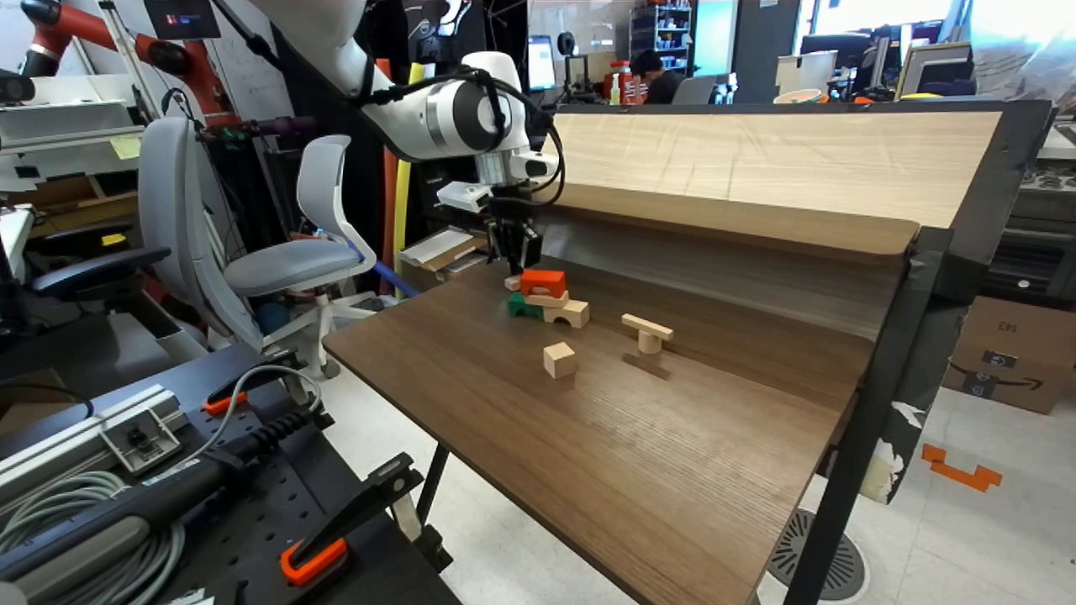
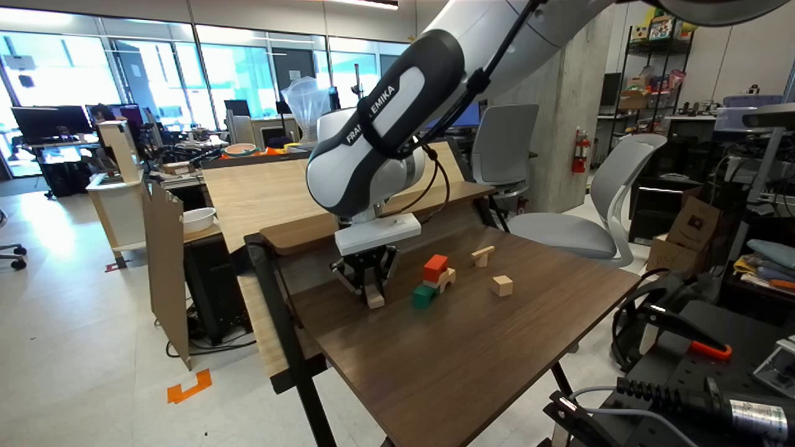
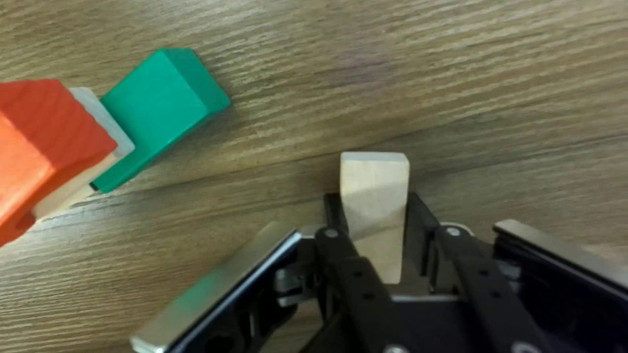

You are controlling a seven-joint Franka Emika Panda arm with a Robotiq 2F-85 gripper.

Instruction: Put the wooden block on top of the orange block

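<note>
the brown table (image 1: 672,454) carries a cube (image 1: 559,360), cylinder (image 1: 649,342), arch (image 1: 578,313) (all pale) and green block (image 3: 154,108).

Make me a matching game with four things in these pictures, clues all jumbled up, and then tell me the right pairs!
Things
1. Orange block
2. Fingers
3. Wooden cube
4. Thin wooden bar

Clues
A. lying across a round block
B. on the table, touching no other block
C. at the top of a stack
D. closed on a wooden block

Pairs: 1-C, 2-D, 3-B, 4-A
</note>
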